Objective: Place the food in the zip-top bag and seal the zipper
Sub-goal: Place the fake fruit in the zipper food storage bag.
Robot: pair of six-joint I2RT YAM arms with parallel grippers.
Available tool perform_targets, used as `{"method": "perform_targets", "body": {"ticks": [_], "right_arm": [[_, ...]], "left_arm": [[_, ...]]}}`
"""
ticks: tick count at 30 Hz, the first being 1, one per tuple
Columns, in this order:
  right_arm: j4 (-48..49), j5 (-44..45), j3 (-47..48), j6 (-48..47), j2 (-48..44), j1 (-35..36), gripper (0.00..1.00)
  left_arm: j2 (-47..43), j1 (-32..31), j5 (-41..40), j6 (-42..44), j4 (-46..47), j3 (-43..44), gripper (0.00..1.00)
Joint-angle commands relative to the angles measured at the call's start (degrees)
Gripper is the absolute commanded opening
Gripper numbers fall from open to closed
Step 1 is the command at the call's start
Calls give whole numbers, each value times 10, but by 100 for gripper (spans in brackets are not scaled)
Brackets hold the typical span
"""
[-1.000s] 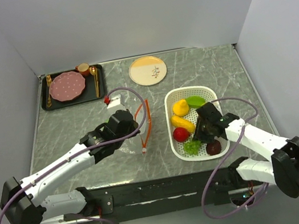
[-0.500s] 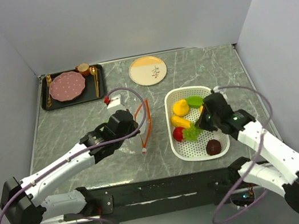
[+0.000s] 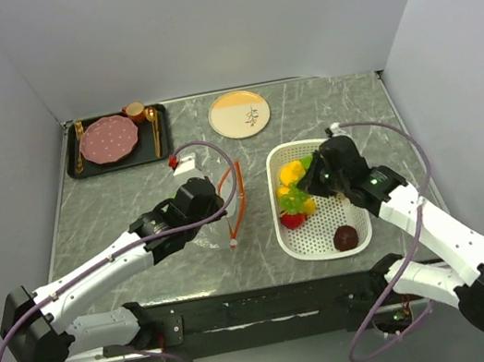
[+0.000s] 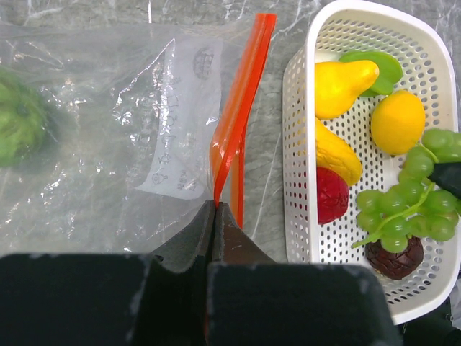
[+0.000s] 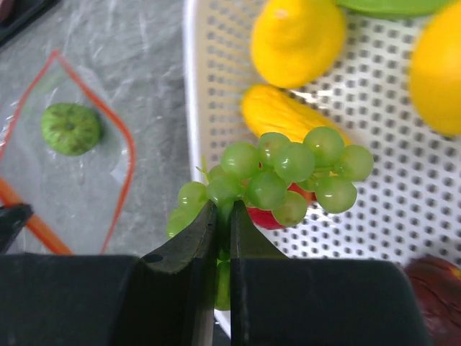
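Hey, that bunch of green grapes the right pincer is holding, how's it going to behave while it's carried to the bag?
Probably floppy: the green grapes hang sideways from the right pincer, gripped only at one end. Likely light, since that thin pinch carries the bunch above the basket. It may swing or snag at the zip-top bag.
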Motion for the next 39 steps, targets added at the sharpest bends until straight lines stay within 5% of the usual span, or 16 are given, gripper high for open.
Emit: {"method": "perform_targets", "body": {"ticks": [1, 19, 29, 39], "right_arm": [[81, -3, 73, 0, 50, 54, 9], [218, -31, 130, 7, 234, 185, 8], [306, -70, 100, 6, 241, 196, 9], [313, -101, 138, 11, 283, 188, 25]], "left_arm": [[-3, 0, 7, 1, 16, 14, 1], [28, 0, 35, -11, 38, 38, 1], [21, 0, 49, -17, 54, 37, 1], [-11, 1, 36, -19, 36, 40, 1]]}}
